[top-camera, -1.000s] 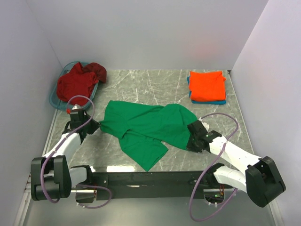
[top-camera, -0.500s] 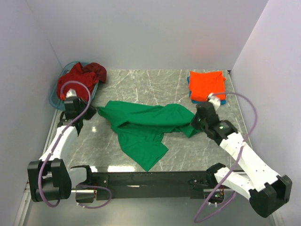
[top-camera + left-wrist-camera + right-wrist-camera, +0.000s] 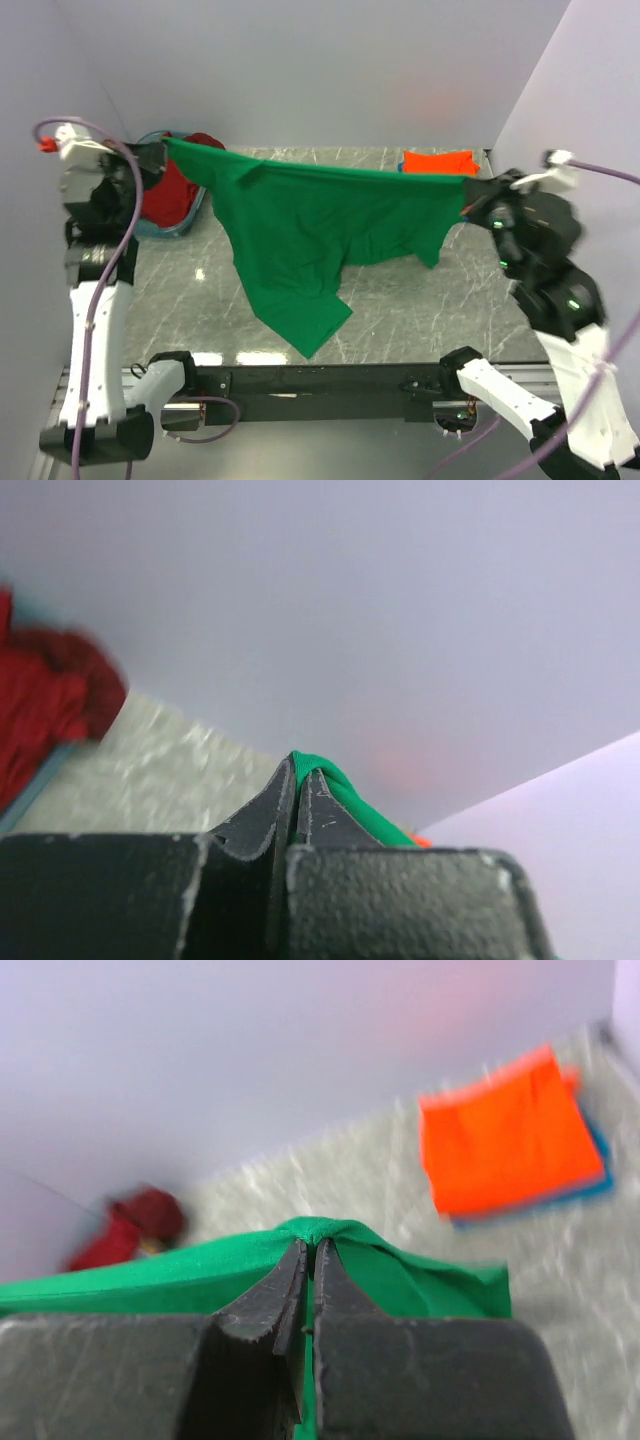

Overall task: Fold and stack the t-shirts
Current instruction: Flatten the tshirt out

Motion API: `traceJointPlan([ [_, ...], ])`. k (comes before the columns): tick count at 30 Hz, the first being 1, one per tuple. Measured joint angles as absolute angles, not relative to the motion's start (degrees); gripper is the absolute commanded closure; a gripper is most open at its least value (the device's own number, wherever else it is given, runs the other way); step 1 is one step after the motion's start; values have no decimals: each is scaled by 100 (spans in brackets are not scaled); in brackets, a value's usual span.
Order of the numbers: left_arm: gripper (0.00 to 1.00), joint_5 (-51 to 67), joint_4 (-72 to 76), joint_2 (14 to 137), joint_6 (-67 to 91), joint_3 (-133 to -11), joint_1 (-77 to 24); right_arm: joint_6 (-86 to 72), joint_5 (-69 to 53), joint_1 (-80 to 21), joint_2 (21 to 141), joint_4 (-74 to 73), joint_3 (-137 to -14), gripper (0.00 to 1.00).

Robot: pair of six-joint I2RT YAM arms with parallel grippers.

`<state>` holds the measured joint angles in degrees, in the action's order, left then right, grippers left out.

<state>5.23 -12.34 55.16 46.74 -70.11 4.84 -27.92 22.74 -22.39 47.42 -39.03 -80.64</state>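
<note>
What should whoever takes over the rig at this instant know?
Left gripper: shut on a corner of the green shirt, raised. Right gripper: shut on its other end. The shirt hangs stretched between them over the table, unfolded. Done: orange shirt folded on a blue shirt, far right. To do: fold and stack the green shirt, then the red clothes in the basket.

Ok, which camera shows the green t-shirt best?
The top external view: the whole green t-shirt hangs stretched between the left pincer and right pincer. Each wrist view shows only a pinched fold of it.
</note>
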Motion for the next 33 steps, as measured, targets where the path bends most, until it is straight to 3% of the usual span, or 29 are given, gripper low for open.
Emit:
traceJointPlan([
  [11, 100, 458, -2005, 4825, 4241, -9618, 478, -2178, 1214, -2224, 4108, -4650, -10547, 100],
  [20, 100, 58, -2414, 4501, 3688, -11330, 480, -2158, 331, -2222, 3765, -5116, -10997, 100],
  [27, 100, 12, -2294, 4316, 3514, -10840, 480, -2231, 399, -2220, 3564, -5120, -10490, 100],
  [33, 100, 222, -1361, 4707, 3514, -8785, 478, -2331, 1341, -2220, 3745, -4646, -9019, 100],
])
